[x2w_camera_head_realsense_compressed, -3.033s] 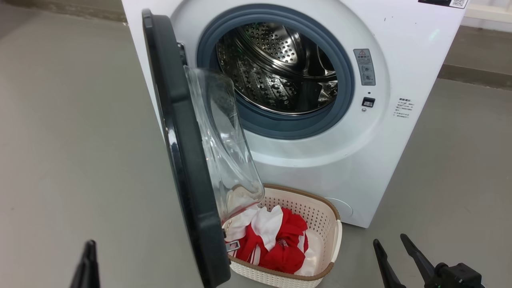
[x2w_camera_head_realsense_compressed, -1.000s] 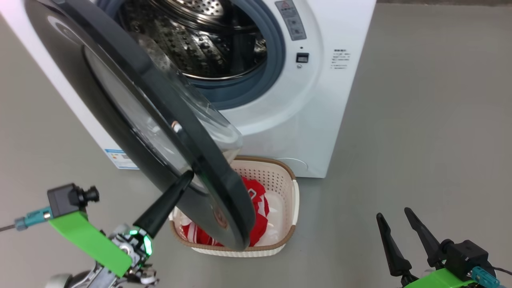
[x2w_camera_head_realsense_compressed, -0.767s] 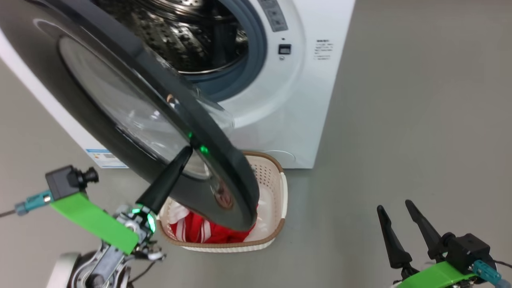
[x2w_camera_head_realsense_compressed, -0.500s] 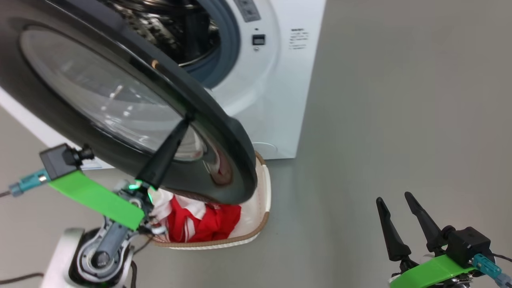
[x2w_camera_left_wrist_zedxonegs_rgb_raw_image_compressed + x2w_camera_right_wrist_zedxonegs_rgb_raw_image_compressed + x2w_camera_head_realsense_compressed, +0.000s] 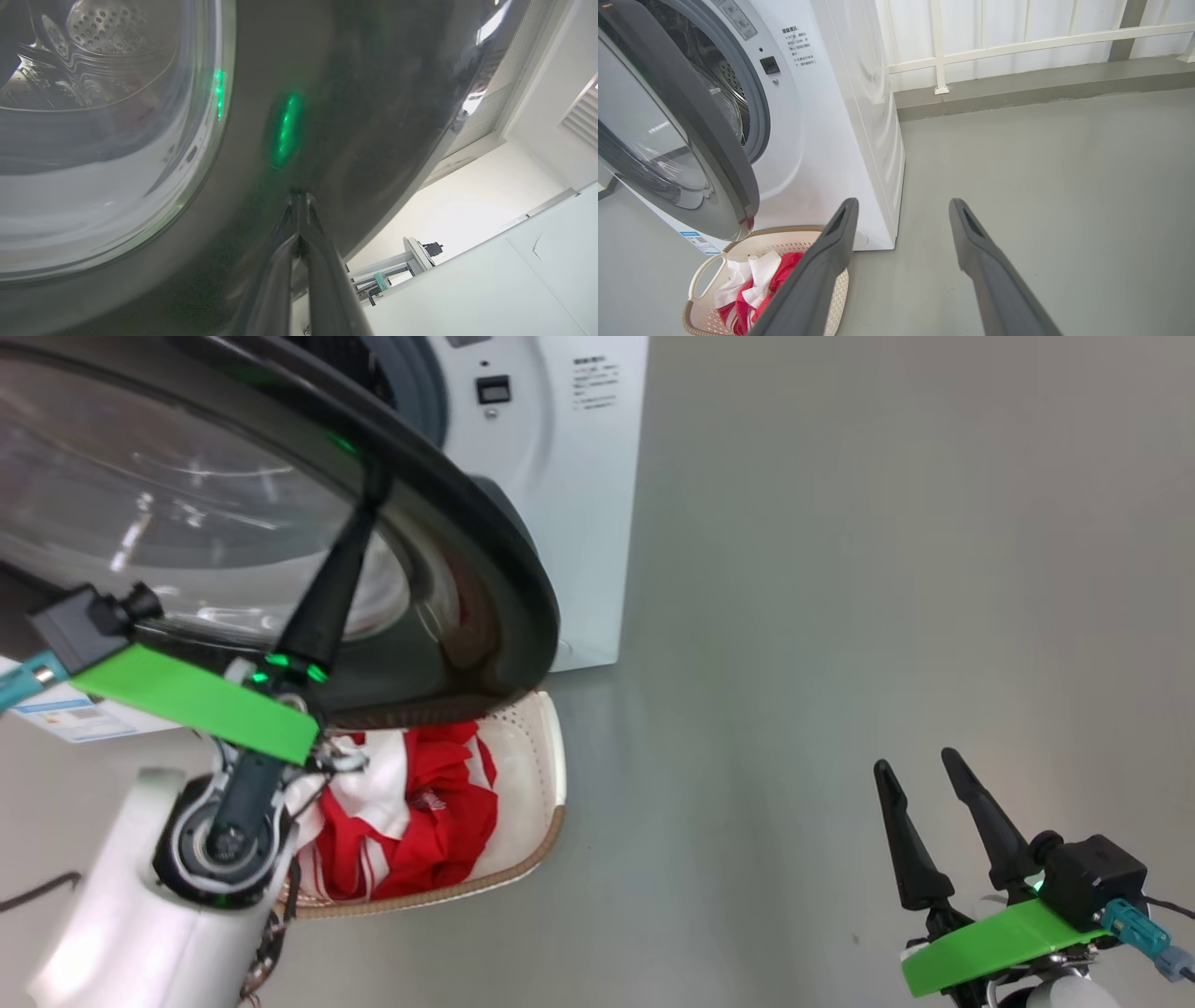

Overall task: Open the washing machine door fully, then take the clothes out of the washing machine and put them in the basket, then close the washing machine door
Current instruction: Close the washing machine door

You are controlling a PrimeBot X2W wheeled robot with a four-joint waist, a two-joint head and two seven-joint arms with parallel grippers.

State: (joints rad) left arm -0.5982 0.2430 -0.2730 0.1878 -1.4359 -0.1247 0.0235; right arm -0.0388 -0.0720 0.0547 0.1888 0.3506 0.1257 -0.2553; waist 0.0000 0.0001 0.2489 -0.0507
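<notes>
While the left hand (image 5: pixel 372 495) has its two dark fingers pressed together with nothing between them, their tips rest against the glossy black rim of the washing machine door (image 5: pixel 485 551). From the left wrist, the closed fingertips of this hand (image 5: pixel 299 198) meet the rim of the door (image 5: pixel 350 116) just beside its clear glass window, and the perforated drum (image 5: pixel 107 28) shows through the glass. The door (image 5: pixel 714 154) stands partly open, angled out from the front of the white washing machine (image 5: pixel 840 116). Below the door's lower edge, the basket (image 5: pixel 551 775) sits on the grey floor (image 5: pixel 840 569), just beside the machine's base (image 5: pixel 579 523). The clothes (image 5: pixel 420 812), red with white panels, lie heaped inside the basket (image 5: pixel 780 230). The right hand (image 5: pixel 915 761) hovers over bare floor, well apart from the machine, with its fingers spread and gripping nothing (image 5: pixel 903 203).
</notes>
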